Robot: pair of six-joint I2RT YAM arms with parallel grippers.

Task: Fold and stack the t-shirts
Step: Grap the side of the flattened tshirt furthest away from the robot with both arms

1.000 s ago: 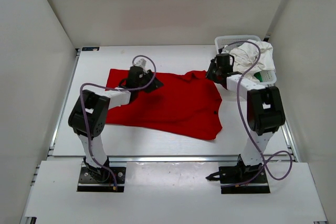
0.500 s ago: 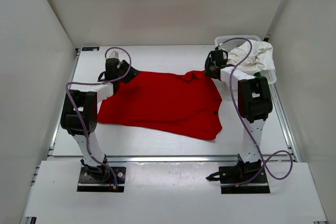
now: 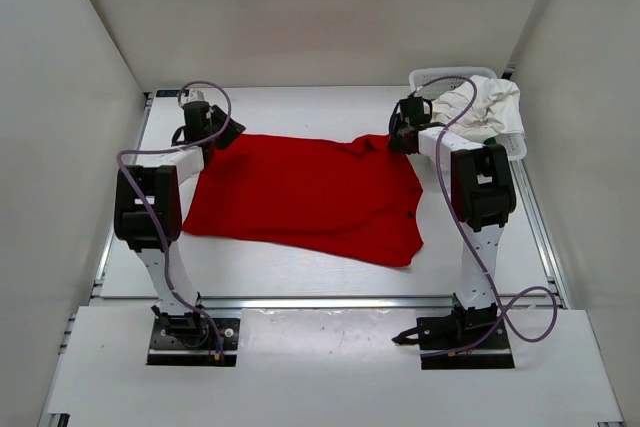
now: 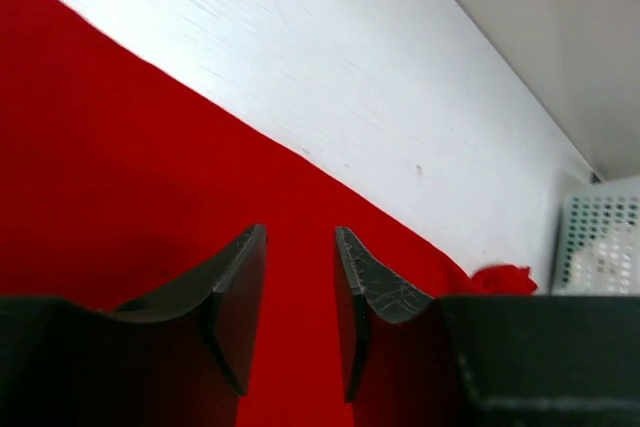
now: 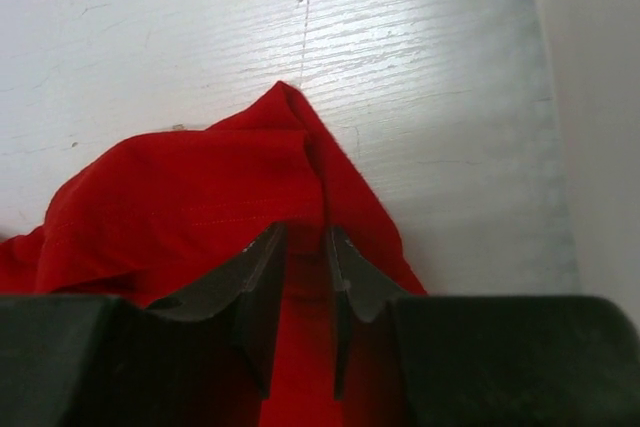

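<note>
We see the left tool (image 4: 300,230), jaws apart, over a red t-shirt (image 3: 310,192) on the worktop (image 3: 300,107); the right tool (image 5: 306,230) is at its raised fold, jaws still slightly apart.

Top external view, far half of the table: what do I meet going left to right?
left gripper → red t-shirt → right gripper → white mesh basket
</note>
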